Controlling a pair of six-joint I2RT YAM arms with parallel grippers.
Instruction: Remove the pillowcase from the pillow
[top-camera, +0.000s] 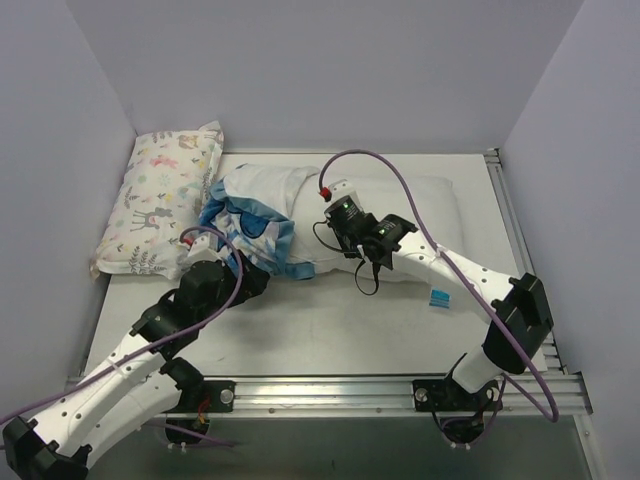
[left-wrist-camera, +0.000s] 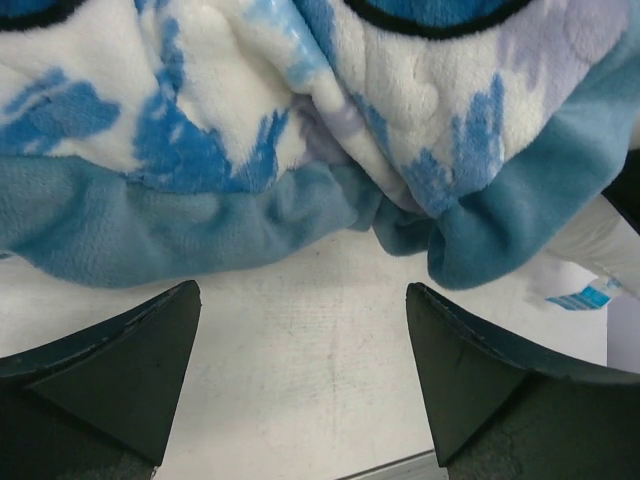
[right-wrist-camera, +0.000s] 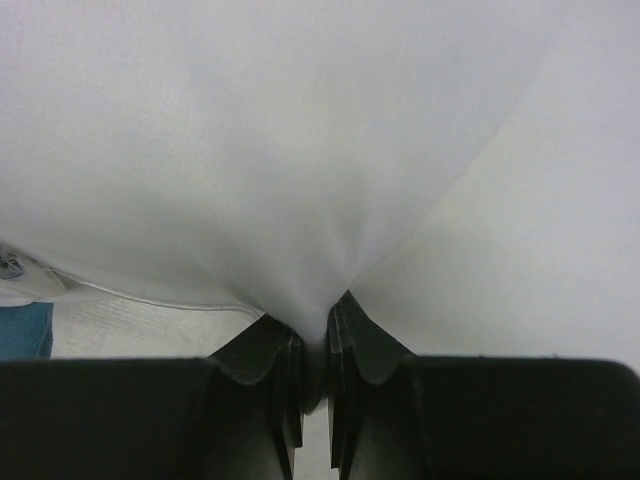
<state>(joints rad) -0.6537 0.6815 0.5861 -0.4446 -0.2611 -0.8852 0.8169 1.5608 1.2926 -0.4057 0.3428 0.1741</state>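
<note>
The white pillow (top-camera: 425, 205) lies across the back of the table. Its left end sits inside the blue-and-white pillowcase (top-camera: 250, 220), which is bunched up there with its blue trim along the near side. My right gripper (top-camera: 362, 243) is at the pillow's near side, shut on a pinched fold of the pillow's white fabric (right-wrist-camera: 320, 200); the fold runs down between the jaws of the gripper (right-wrist-camera: 318, 315). My left gripper (top-camera: 248, 276) is just in front of the pillowcase. Its jaws stand wide open over bare table (left-wrist-camera: 302, 290), nothing between them, the pillowcase's trim (left-wrist-camera: 200, 215) just beyond.
A smaller pillow printed with pastel animals (top-camera: 160, 200) leans at the back left against the wall. A small blue tag (top-camera: 438, 297) (left-wrist-camera: 585, 297) lies at the pillow's near edge. A metal rail (top-camera: 330, 385) runs along the table's near edge; walls close three sides.
</note>
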